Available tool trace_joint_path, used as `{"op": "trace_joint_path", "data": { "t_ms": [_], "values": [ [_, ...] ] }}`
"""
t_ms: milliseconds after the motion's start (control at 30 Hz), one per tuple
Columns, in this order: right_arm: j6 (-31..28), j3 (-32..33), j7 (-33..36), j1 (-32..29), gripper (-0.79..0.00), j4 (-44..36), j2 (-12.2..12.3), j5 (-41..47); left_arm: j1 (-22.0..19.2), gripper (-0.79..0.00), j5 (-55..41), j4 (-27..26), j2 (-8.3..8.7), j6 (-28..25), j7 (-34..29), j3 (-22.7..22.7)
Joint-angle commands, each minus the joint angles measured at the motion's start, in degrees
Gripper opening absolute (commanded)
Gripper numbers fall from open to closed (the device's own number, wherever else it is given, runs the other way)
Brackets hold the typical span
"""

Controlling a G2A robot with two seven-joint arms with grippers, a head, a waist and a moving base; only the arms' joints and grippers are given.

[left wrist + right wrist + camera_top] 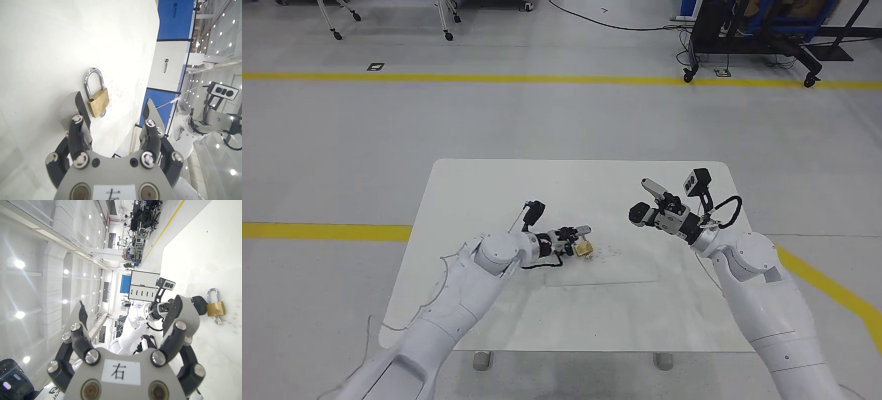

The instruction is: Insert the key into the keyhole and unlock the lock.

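Note:
A brass padlock [98,103] lies flat on the white table [542,320], its silver shackle [92,80] popped out of one hole. A small silver key [103,113] sticks out of the keyhole at the body's bottom end. My left gripper [113,106] is open just beside the lock, one finger [82,108] close to the brass body, nothing held. From above, the padlock [584,245] sits at that gripper's [570,238] tip. My right gripper [642,200] is open and raised over the table's right half, apart from the padlock [215,308], whose key [217,320] shows below it.
Faint dark specks mark the table surface [117,92] around the lock. The table's right edge [732,220] runs close to the right arm. A yellow floor line [322,231] passes beside the table.

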Motion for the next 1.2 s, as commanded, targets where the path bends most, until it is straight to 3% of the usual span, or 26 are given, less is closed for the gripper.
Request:
{"op": "trace_joint_path", "data": {
  "t_ms": [0,200,333,433,567,700,800,1167],
  "values": [
    [0.0,0.0,0.0,0.0,0.0,0.0,0.0,0.0,0.4,-0.08,0.5,-1.1,0.33,-2.5,0.3,-0.8],
    [0.0,0.0,0.0,0.0,0.0,0.0,0.0,0.0,3.9,-0.043,1.2,-7.2,1.9,-12.0,3.7,-5.6],
    [-0.3,0.1,-0.8,-0.1,0.0,-0.2,0.0,-0.1,6.0,-0.034,12.7,-12.0,3.3,-15.6,10.0,-7.5],
    [-2.7,1.0,-5.2,-0.4,0.0,-1.4,-0.1,-1.1,8.4,0.0,27.0,-16.5,4.26,-13.5,18.2,-7.8],
    [-5.6,5.1,-10.0,-1.0,0.0,-3.2,0.3,-2.5,11.6,0.0,34.5,-21.1,5.1,-11.4,23.9,-9.7],
    [-10.3,10.8,-15.2,-2.7,0.0,-5.4,0.8,-4.2,13.9,0.0,38.2,-24.4,5.62,-13.8,27.9,-11.0],
    [-13.0,13.4,-16.8,-3.8,0.0,-6.7,0.9,-3.5,15.0,0.0,37.4,-24.7,5.7,-15.1,28.1,-11.3],
    [-13.0,13.4,-16.8,-3.8,-0.001,-6.7,0.9,-3.5,15.0,-0.001,37.4,-24.7,5.7,-15.1,28.1,-11.3]
  ]
}}
